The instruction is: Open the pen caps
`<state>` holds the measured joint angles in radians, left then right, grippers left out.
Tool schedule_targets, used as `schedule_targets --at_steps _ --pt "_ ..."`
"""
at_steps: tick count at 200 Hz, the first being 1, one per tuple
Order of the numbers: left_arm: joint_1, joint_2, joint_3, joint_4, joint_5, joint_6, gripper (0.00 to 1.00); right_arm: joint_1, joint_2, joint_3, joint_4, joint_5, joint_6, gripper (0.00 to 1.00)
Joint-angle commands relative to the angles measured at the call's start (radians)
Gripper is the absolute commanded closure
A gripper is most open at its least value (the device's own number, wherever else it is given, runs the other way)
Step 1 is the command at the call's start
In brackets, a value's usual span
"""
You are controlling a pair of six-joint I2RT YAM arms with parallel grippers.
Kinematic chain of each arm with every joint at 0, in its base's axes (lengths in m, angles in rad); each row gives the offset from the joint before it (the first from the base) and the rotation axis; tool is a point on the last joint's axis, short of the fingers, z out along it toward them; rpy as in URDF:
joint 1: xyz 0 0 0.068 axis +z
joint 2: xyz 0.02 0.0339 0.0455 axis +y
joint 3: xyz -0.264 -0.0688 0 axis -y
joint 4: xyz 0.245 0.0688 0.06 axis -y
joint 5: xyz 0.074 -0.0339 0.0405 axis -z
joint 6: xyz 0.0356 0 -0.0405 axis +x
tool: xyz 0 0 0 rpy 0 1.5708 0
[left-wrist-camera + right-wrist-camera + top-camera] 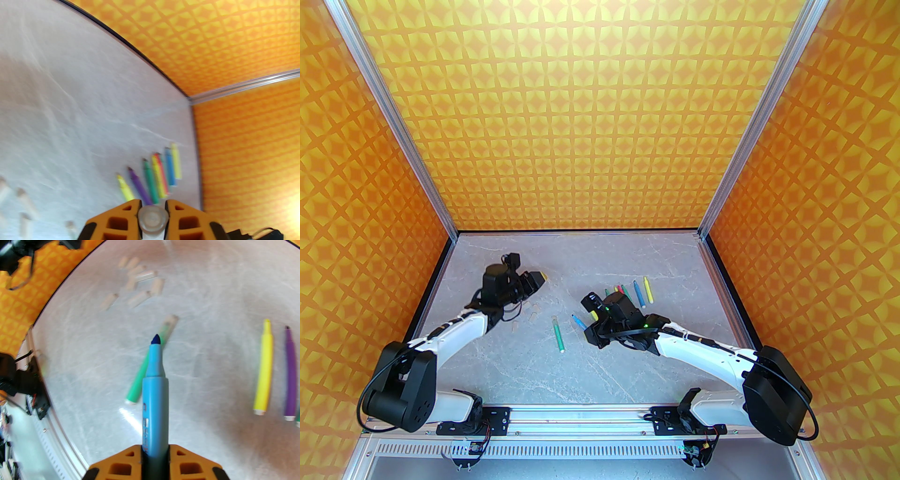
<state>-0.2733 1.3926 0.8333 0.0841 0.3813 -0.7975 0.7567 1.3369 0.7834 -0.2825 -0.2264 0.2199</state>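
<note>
Nearest the arm bases, a green pen [558, 335] lies capped on the table [628, 365]. Just beyond, the right gripper [155, 448] clamps an uncapped blue pen [155, 390]. Loose pen caps [157, 285] lie beside the left arm. Farther off, the left gripper [153, 207] pinches one cap [152, 219], and uncapped pens [170, 166] lie in a row.

A grey, marble-veined table [628, 370] is seen; near its middle, slightly toward 8 o'clock, a green pen [558, 333] is laid flat, its cap [554, 320] fitted on the end turned to 12 o'clock. Loose pen caps [532, 318] are scattered toward 9 o'clock; a fan of eight uncapped pens [160, 178] is spread toward 2 o'clock, tips turned to 12 o'clock, coloured yellow, purple, green, red and blue.
</note>
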Motion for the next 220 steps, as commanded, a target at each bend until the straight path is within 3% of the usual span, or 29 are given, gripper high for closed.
schedule_targets --at_steps 1,38,72,149,220 --pt "0.008 -0.015 0.083 -0.376 -0.152 0.234 1.00 0.001 0.053 0.054 0.007 0.107 -0.011 1.00" --pt "0.008 0.086 0.218 -0.603 -0.234 0.377 1.00 0.001 0.188 0.133 0.030 0.169 -0.004 1.00" --pt "0.008 0.192 0.299 -0.697 -0.291 0.443 1.00 0.001 0.296 0.193 0.034 0.233 -0.001 1.00" --pt "0.010 0.402 0.418 -0.743 -0.364 0.508 1.00 0.001 0.425 0.211 0.080 0.293 -0.001 1.00" --pt "0.025 0.495 0.466 -0.765 -0.396 0.535 1.00 0.000 0.474 0.217 0.093 0.303 0.002 1.00"
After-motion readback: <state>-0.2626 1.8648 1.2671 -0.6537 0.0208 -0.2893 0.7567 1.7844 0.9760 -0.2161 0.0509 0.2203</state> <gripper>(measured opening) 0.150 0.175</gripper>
